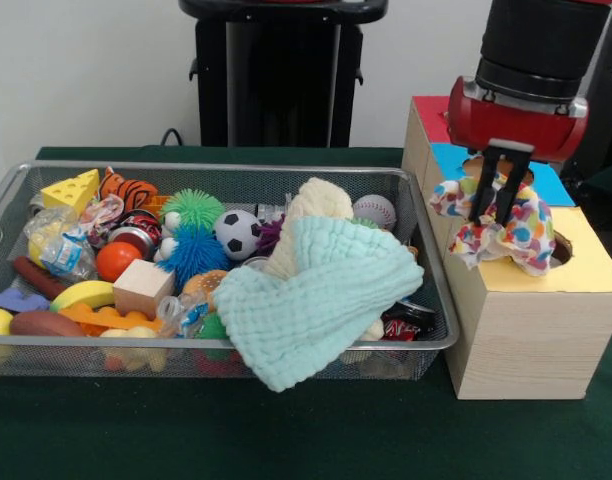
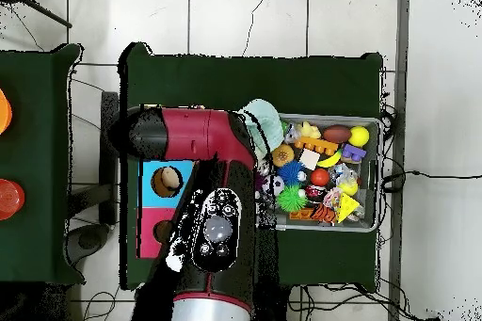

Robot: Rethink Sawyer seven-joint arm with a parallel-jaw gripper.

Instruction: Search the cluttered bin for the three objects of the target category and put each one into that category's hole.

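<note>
**Operator:** My claw [image 1: 496, 205], at the right of the front view, is pinching a crumpled white plastic wrapper with multicolour polka dots [image 1: 494, 224], its fingers pressed into the wrapper's top. It hangs over the pale wooden box [image 1: 531, 330], just above the yellow square panel [image 1: 566, 265], whose round hole [image 1: 560, 248] peeks out beside the wrapper. I judge it's held high to drop cleanly in.

**Colleague:** And the rest?

**Operator:** The wide silver wire-mesh basket [image 1: 426, 345] fills the left and centre on the green table [image 1: 286, 430]. A mint knitted cloth [image 1: 321, 300] drapes over its front, likely hiding things.
</note>
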